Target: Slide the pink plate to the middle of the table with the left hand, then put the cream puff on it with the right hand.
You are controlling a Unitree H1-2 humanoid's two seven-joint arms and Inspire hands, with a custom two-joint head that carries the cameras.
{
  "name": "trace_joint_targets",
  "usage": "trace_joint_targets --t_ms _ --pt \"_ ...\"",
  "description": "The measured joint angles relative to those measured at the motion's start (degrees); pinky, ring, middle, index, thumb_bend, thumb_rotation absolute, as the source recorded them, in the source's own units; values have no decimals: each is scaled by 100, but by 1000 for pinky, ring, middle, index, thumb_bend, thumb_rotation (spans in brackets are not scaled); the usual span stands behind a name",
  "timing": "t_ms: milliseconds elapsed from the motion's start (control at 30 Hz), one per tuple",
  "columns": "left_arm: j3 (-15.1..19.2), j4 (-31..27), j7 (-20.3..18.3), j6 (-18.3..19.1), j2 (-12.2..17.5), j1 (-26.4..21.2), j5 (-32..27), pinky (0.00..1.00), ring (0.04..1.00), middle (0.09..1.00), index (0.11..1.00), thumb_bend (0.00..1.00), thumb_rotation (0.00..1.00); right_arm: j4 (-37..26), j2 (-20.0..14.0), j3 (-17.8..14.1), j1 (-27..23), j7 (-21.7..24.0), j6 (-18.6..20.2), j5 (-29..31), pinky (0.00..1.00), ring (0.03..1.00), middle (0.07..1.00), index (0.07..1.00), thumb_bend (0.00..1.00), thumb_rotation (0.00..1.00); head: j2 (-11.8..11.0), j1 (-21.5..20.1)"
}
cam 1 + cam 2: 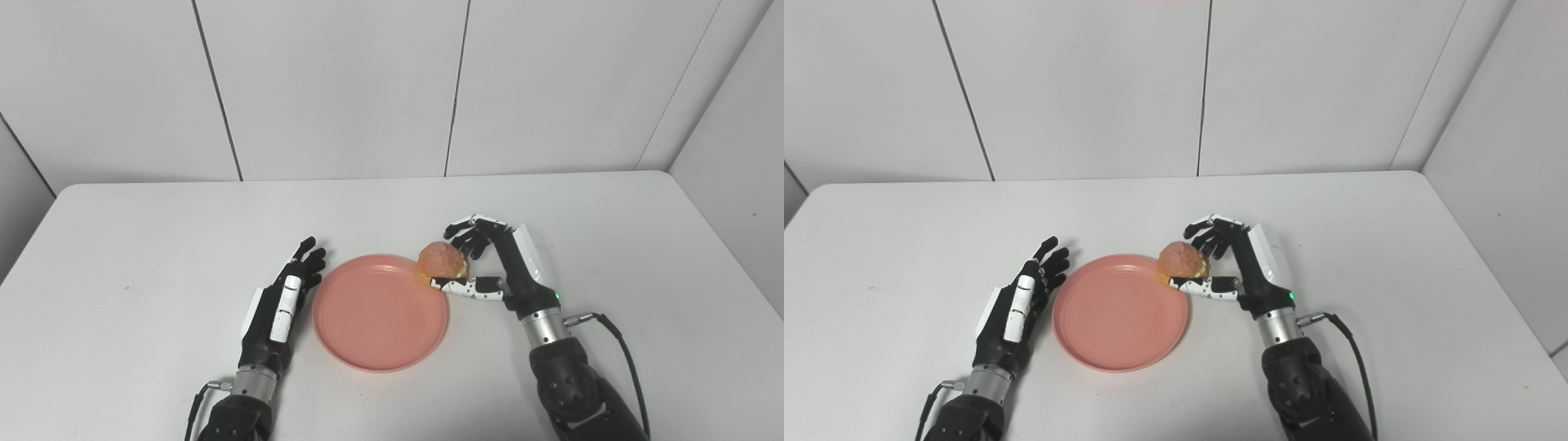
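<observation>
We see a white rectangular table (184,245) filling the lower two thirds of the frame, with grey wall panels (337,86) behind it across the top.

Just below the centre of the frame lies a round, shallow, salmon-pink plastic plate (376,324), flat on the table top. Nothing rests on its inner surface.

Our right hand (490,269), black with white panels, comes up from the lower right of the frame and sits just right of the plate's upper right rim. It is closed around a golden-brown, rounded cream puff (441,262): the thumb (468,288) runs underneath and in front of the pastry, pointing toward the left of the frame, while the other fingers (468,236) curl over its far side from above. The cream puff is therefore at the left tip of this hand, held at the plate's upper right edge, overlapping the rim in both views. We cannot tell whether it is touching the rim or is held just above it.

Our left hand (285,300) comes up from the lower left of the frame and lies just beside the plate's left rim, fingers stretched out and slightly apart, pointing toward the top of the frame. It holds nothing, and we cannot tell whether its side touches the plate.
</observation>
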Motion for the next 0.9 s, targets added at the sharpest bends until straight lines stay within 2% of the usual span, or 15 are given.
trace_joint_targets --t_ms 67,167,300,467,900 --pt "-17 -13 28 12 0 6 22 903 896 884 888 604 1000 1 83 74 59 3 -116 -7 406 467 470 510 516 0 9 18" --pt "-32 -35 63 35 -7 21 85 909 900 885 890 598 1000 -6 137 155 82 30 -344 -1 429 485 470 512 515 0 35 44" --pt "-48 -111 91 53 -32 75 105 910 900 885 892 597 1000 -52 159 255 123 58 -469 -47 418 477 466 515 515 0 62 88" --pt "-66 -145 122 81 -37 99 131 906 896 883 890 606 1000 -40 201 490 211 1 -750 -203 354 417 441 524 514 0 123 149" --pt "-131 -230 171 158 -41 148 228 906 896 887 888 617 1000 -3 234 668 219 -95 -775 -893 485 531 478 511 516 0 194 185"
